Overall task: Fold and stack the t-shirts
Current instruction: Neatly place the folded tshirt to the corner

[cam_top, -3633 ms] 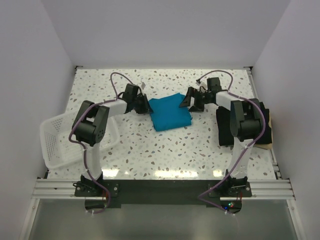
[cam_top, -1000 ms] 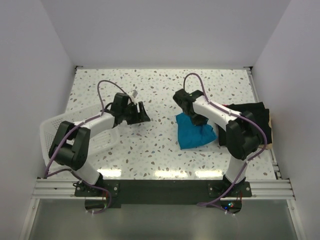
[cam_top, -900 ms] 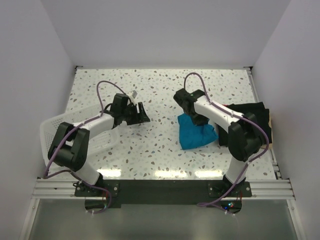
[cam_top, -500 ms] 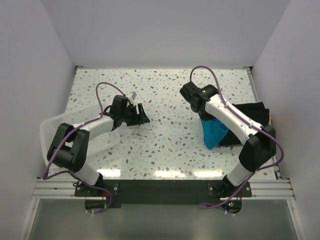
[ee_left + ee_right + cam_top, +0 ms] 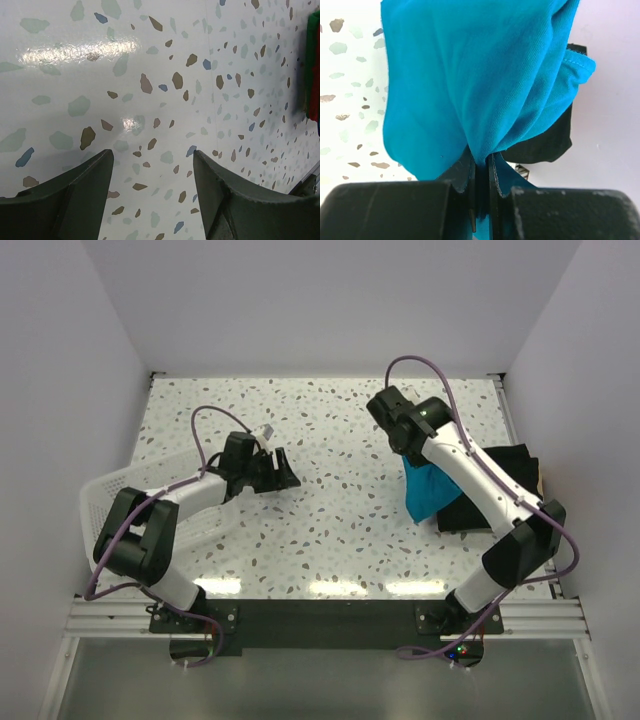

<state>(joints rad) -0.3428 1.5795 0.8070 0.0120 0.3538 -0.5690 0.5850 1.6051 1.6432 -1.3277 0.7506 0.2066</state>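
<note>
While my right pincer pinches a gathered fold of the teal-blue t-shirt, the cloth hangs bunched at the left edge of the black t-shirt. My left pincer hovers spread over the desk, holding nothing.

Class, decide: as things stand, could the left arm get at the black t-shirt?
Probably not. The left gripper stands open over the table left of centre, while the black t-shirt lies at the far right edge, with the right gripper dangling the teal t-shirt in between.
</note>
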